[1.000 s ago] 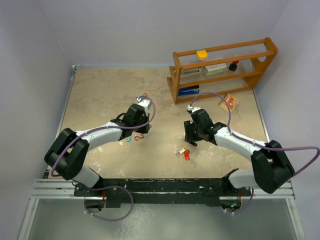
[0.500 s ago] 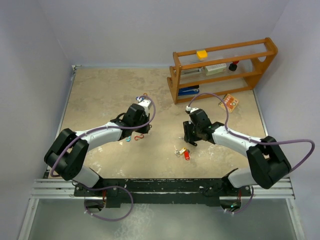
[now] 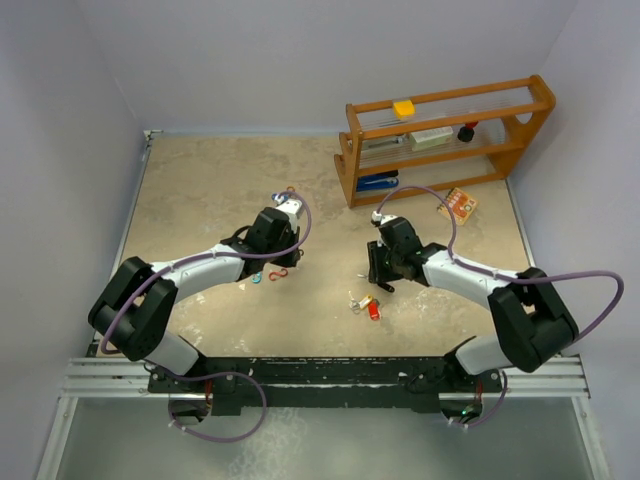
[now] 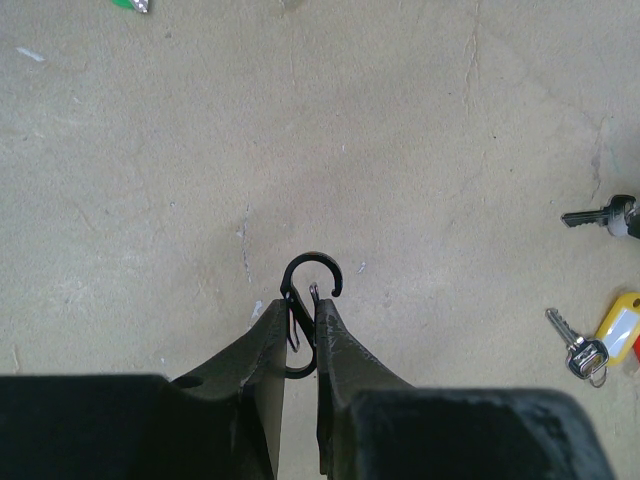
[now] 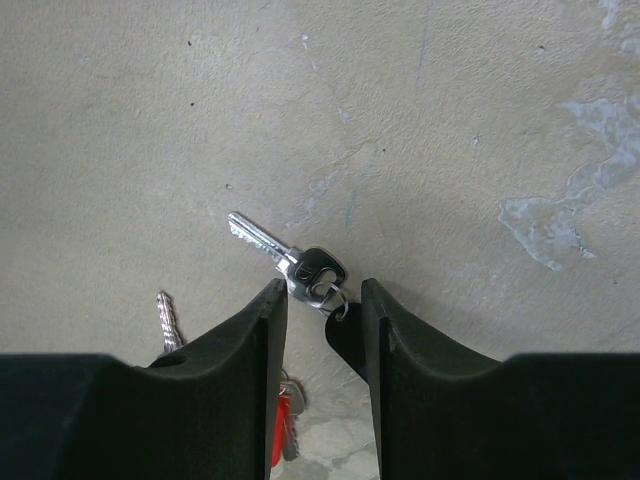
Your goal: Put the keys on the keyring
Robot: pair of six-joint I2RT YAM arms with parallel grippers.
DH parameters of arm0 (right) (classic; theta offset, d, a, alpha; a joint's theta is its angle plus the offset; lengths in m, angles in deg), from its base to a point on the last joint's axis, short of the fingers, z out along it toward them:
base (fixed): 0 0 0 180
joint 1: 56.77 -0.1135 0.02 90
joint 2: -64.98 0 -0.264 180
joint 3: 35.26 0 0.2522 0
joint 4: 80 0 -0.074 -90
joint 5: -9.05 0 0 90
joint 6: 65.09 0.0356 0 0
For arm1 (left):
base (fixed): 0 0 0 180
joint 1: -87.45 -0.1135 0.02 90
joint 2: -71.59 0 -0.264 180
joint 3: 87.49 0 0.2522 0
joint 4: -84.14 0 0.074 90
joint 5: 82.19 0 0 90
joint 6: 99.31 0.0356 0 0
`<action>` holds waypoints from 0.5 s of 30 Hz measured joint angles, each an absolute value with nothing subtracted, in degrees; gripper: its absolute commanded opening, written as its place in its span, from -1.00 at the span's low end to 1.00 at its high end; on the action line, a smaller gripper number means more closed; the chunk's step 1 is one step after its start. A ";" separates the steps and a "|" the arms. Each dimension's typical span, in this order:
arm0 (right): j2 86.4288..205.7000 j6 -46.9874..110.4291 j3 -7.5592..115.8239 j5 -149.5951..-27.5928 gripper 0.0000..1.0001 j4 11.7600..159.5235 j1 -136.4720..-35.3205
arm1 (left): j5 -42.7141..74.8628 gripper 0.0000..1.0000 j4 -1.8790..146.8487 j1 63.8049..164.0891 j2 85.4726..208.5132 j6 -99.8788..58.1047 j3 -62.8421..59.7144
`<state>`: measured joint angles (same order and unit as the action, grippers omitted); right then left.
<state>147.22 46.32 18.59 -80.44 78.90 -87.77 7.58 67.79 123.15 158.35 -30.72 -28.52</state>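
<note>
My left gripper (image 4: 302,312) is shut on a black S-shaped clip (image 4: 308,280), whose upper hook sticks out past the fingertips just above the table. My right gripper (image 5: 322,295) is open and low over the table. Its jaws stand on either side of a black tag (image 5: 345,335) that is ringed to a silver key with a black head (image 5: 300,265). A second silver key (image 5: 168,320) and a red tag (image 5: 285,430) lie beside and under the left finger. In the top view the yellow and red tagged keys (image 3: 368,307) lie just in front of the right gripper (image 3: 376,278).
A red clip (image 3: 279,272) and a teal clip (image 3: 256,278) lie by the left gripper (image 3: 283,260). A wooden shelf rack (image 3: 440,135) stands at the back right, with an orange packet (image 3: 458,204) beside it. The left wrist view shows a black key (image 4: 600,215), a yellow-tagged key (image 4: 600,340) and a green piece (image 4: 130,4).
The right arm's elbow has swung inward and its gripper has edged slightly left toward the keys. The left arm has not moved.
</note>
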 measured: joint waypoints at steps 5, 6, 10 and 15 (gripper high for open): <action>147.07 46.32 17.68 -80.44 -0.15 79.49 -87.49 | 7.58 -1.00 67.81 123.15 158.35 -30.72 -28.52; 146.94 46.29 17.33 -80.44 -0.11 79.43 -87.49 | 7.58 -1.00 67.81 123.15 158.35 -30.72 -28.52; 145.91 46.05 16.58 -80.50 0.06 79.25 -87.49 | 7.56 -1.00 67.81 123.15 158.35 -30.72 -28.52; 142.98 45.81 15.49 -80.42 0.12 78.42 -87.49 | 7.58 -1.00 67.81 123.15 158.35 -30.74 -28.52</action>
<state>142.98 45.81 15.49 -80.42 78.42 -87.49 7.58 67.81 123.15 158.35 -30.74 -28.52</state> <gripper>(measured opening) 0.549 0.115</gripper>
